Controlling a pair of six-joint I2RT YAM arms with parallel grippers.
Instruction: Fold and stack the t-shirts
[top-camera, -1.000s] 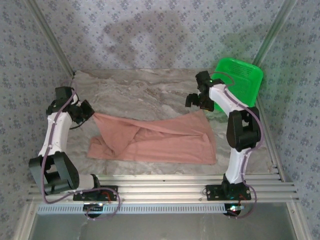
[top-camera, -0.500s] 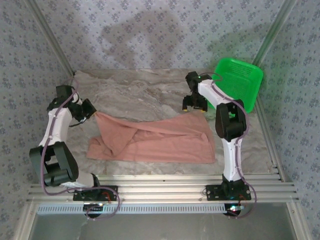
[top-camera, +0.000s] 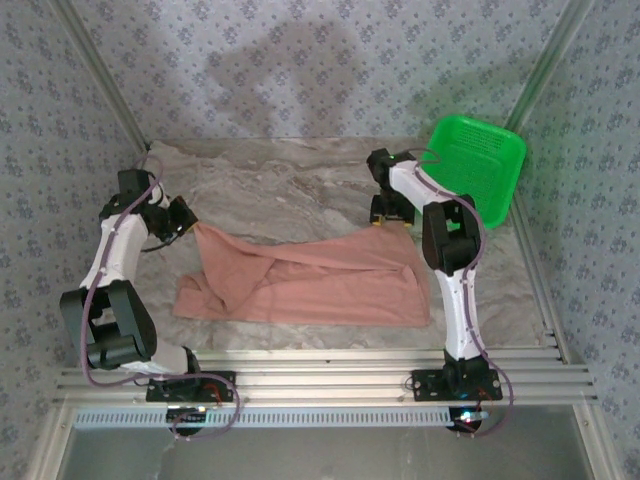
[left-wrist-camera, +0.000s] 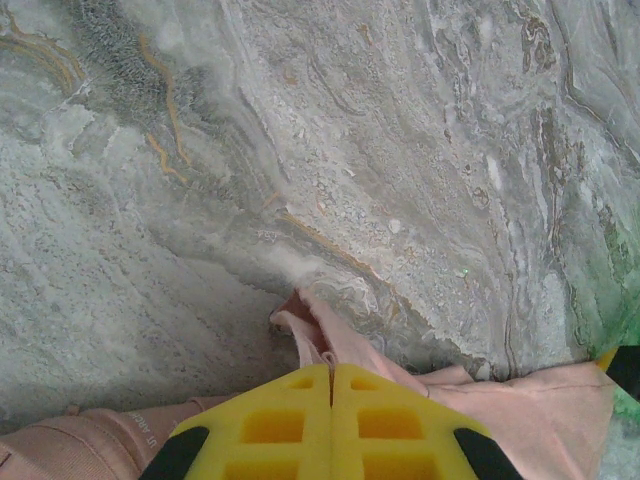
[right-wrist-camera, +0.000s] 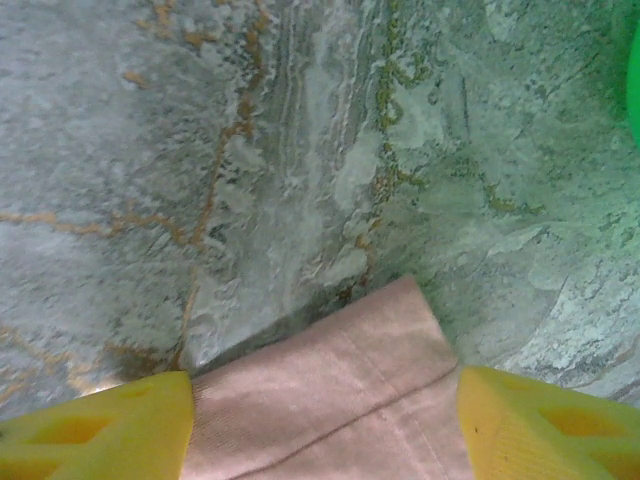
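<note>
The t-shirt (top-camera: 310, 280) is lying left of the basket (top-camera: 480, 160), left fingers (left-wrist-camera: 270, 425) clamping one corner; right fingers (right-wrist-camera: 100, 430), wide astride the basket-side corner, are risking a shallow pinch slipping off.

White arms (top-camera: 462, 320) with black joints (top-camera: 445, 240), yellow fingers (left-wrist-camera: 270, 425), seemingly purple cables (top-camera: 238, 408).

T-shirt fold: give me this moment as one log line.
left end effector: shut on t-shirt corner | right end effector: open, astride far corner
</note>
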